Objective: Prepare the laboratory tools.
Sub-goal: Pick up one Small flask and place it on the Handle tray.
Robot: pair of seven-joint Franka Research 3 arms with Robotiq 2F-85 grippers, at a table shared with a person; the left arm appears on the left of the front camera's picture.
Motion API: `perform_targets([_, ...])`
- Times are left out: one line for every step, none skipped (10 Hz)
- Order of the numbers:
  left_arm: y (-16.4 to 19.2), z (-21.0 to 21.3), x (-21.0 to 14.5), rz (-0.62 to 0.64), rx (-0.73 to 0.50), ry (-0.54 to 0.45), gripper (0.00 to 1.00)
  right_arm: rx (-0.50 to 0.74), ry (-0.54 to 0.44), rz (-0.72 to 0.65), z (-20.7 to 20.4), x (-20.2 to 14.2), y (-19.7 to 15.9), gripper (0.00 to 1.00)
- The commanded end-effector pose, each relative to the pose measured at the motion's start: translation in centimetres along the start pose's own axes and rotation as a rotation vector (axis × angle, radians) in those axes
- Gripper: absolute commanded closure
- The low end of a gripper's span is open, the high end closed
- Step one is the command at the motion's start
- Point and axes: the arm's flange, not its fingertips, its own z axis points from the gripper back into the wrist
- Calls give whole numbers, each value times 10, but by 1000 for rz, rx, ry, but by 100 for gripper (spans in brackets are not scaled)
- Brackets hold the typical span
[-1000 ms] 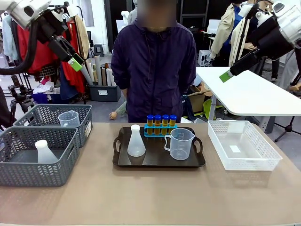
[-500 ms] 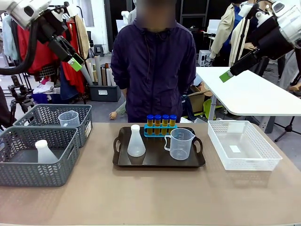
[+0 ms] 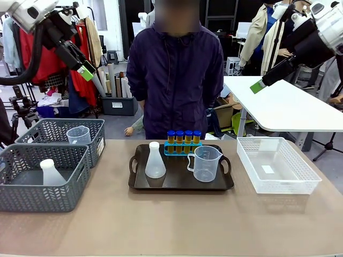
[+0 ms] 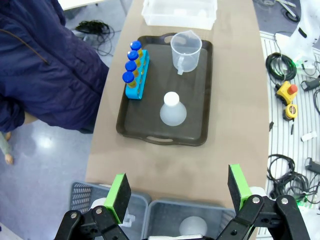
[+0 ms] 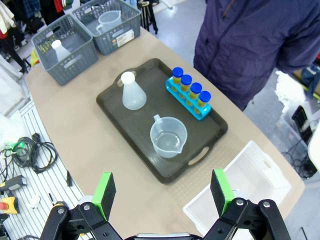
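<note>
No print or brand can be read anywhere (the white tag on the far grey basket's front is too small to make out). At the left of the desk (image 3: pixel 177 225) two grey lattice baskets sit side by side: the near grey basket (image 3: pixel 43 184) holds a spare conical flask (image 3: pixel 51 173), the far grey basket (image 3: pixel 61 134) a spare measuring jug (image 3: pixel 79 135). Above them the left pincer (image 3: pixel 86 69) hangs high in the air, its green pads (image 4: pixel 119 191) spread wide apart with nothing between.

In the middle lies a dark tray (image 3: pixel 181 184). On it, the translucent white conical flask (image 3: pixel 155 160) stands at the left, the blue rack of four blue-capped amber test tubes (image 3: pixel 183 142) at the far edge before the person (image 3: pixel 176 75), and the clear handled measuring jug (image 3: pixel 204 163) at the right, just beside the rack.

The white lattice basket (image 3: pixel 276 166) rests right of the tray. The right pincer (image 3: pixel 258 84) hangs high above it, equally spread and holding nothing.

Nothing has shifted from the earlier frames; both arms stay put.
</note>
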Motion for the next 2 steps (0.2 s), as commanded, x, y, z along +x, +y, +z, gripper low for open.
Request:
perform_targets([-1, 1, 1, 3, 1, -6, 0, 19, -17, 1, 1, 1, -1, 0])
perform_targets([-1, 1, 1, 3, 1, -6, 0, 19, -17, 1, 1, 1, -1, 0])
